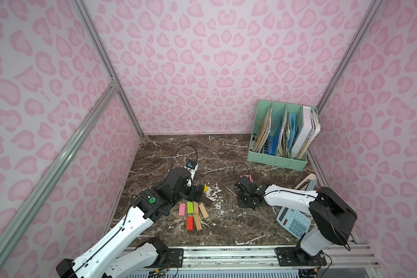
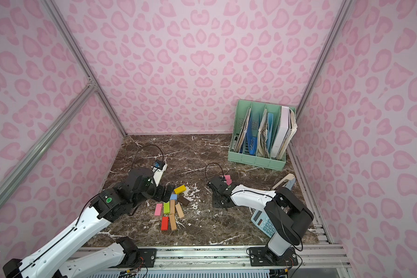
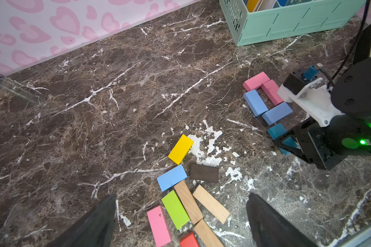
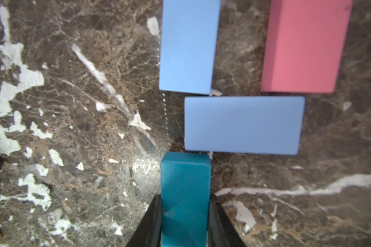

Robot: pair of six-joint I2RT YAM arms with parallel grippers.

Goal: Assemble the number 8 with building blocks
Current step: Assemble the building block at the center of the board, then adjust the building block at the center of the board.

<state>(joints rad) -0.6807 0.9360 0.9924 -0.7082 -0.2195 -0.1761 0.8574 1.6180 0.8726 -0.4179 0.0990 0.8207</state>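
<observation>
Blocks lie in two groups on the marble table [image 1: 226, 154] in both top views. A loose pile [image 2: 170, 209] of pink, green, red, yellow, light blue, brown and tan pieces sits just beside the left gripper [image 2: 165, 192]. The right gripper [image 2: 220, 201] points down to the right of that pile, with two pink blocks [image 2: 227, 179] just beyond it. A calculator [image 1: 294, 222] lies under the right arm, and a green file rack [image 1: 278, 134] stands in the far right corner.

From the left wrist, the left fingers [image 3: 94, 220] stand wide apart, holding nothing, with the pile below them. Farther off, the pink blocks and two light blue blocks [image 3: 255, 102] form a small square loop.

From the right wrist, the jaws are clamped on a teal block [image 4: 184, 192]. Its far end touches the crosswise light blue block [image 4: 243, 125].
</observation>
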